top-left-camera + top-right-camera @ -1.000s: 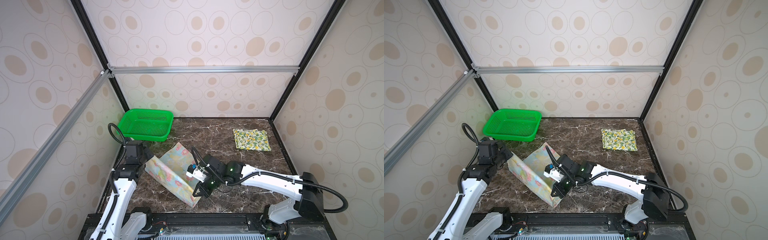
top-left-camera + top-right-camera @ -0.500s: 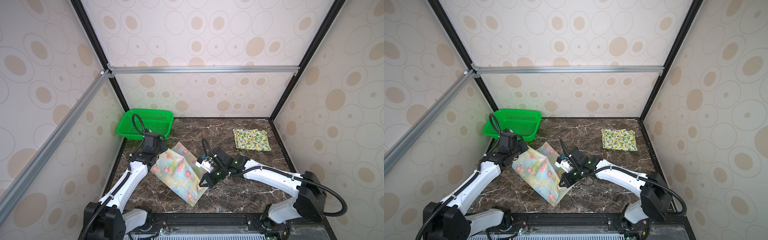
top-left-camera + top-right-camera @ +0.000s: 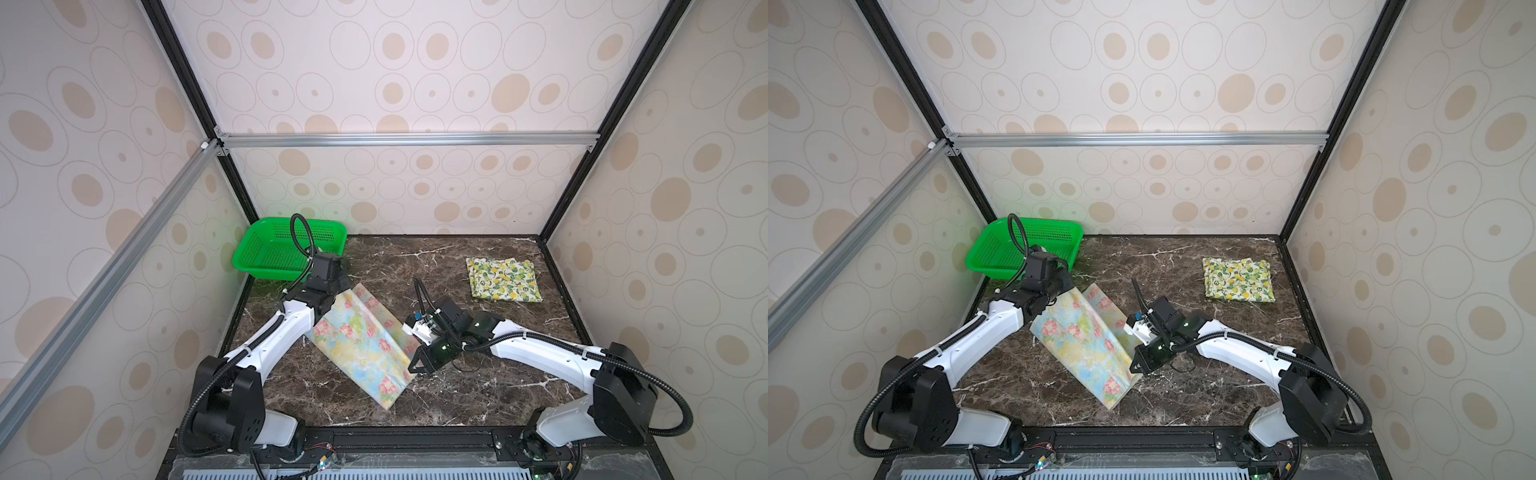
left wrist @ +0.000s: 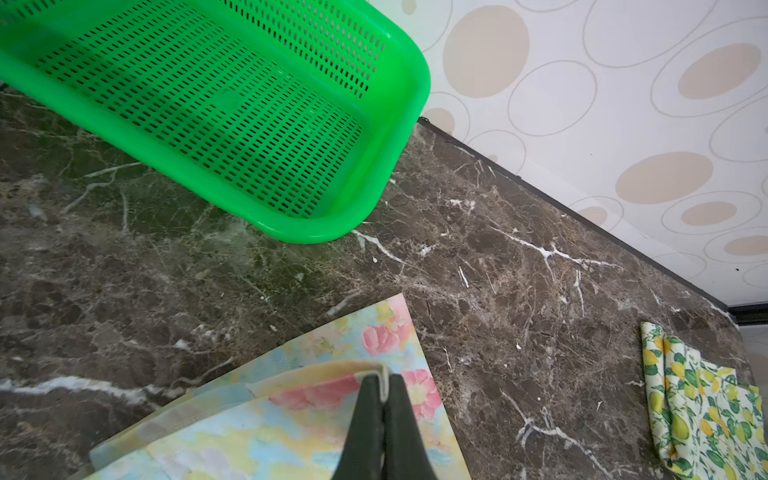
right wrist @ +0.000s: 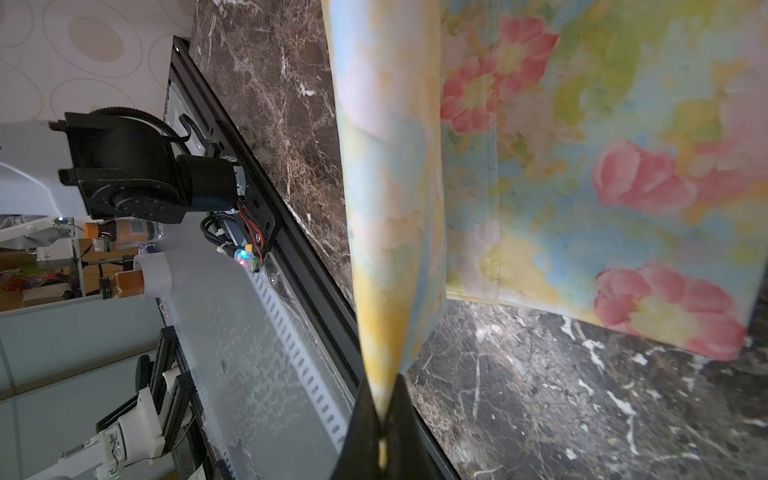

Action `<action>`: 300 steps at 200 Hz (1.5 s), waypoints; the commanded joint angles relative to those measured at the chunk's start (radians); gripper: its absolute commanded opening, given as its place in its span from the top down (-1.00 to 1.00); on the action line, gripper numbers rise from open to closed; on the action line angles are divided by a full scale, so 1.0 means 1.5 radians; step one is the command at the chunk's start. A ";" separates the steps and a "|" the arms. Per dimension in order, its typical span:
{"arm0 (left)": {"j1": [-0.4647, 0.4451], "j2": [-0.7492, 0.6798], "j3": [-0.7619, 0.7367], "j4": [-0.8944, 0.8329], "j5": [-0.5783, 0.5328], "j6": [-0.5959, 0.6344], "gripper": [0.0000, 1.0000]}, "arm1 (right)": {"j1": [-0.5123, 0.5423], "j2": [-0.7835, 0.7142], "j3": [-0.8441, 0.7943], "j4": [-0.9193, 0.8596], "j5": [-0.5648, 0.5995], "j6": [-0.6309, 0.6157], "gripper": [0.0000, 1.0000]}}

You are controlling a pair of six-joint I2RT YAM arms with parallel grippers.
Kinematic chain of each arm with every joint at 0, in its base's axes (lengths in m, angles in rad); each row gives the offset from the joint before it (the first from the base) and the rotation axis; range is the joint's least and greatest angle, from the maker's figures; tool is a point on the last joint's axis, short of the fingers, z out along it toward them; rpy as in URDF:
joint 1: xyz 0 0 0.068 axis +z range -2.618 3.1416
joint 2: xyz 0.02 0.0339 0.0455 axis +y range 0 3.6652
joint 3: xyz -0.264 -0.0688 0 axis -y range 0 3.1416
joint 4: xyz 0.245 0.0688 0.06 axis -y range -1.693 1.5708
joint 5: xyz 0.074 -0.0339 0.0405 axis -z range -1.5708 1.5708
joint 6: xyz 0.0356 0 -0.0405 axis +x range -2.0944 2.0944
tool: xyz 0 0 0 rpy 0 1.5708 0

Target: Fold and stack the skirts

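Note:
The pastel yellow-blue skirt [image 3: 357, 340] [image 3: 1084, 336] with pink flowers hangs lifted over the left middle of the marble table, its lower part resting on the table. My left gripper [image 3: 338, 296] [image 4: 384, 380] is shut on its far corner, near the basket. My right gripper [image 3: 412, 369] [image 5: 381, 399] is shut on its near right edge, and the cloth [image 5: 582, 166] drapes away from it. The white lemon-print skirt [image 3: 503, 279] [image 3: 1238, 279] [image 4: 702, 411] lies folded flat at the back right, apart from both grippers.
A green perforated basket [image 3: 270, 272] [image 3: 992, 270] [image 4: 415, 83], empty, stands at the back left corner just behind my left gripper. The enclosure walls border the dark marble table [image 3: 457, 399] on three sides. A black rail runs along its front edge.
My left arm has swung away from the front left towards the basket, carrying its corner of the pastel skirt. My right gripper has shifted slightly right and back with its edge.

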 commanded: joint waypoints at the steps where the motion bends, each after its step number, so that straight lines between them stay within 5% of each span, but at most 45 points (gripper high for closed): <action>1: -0.008 0.032 0.054 0.029 -0.026 0.012 1.00 | -0.016 -0.017 -0.011 -0.011 0.010 -0.010 1.00; 121: -0.012 0.178 0.100 0.078 -0.018 0.017 1.00 | -0.057 0.055 -0.001 -0.029 0.039 -0.015 1.00; 300: -0.016 0.272 0.181 0.090 -0.007 0.029 1.00 | -0.062 0.100 0.041 -0.089 0.130 -0.042 1.00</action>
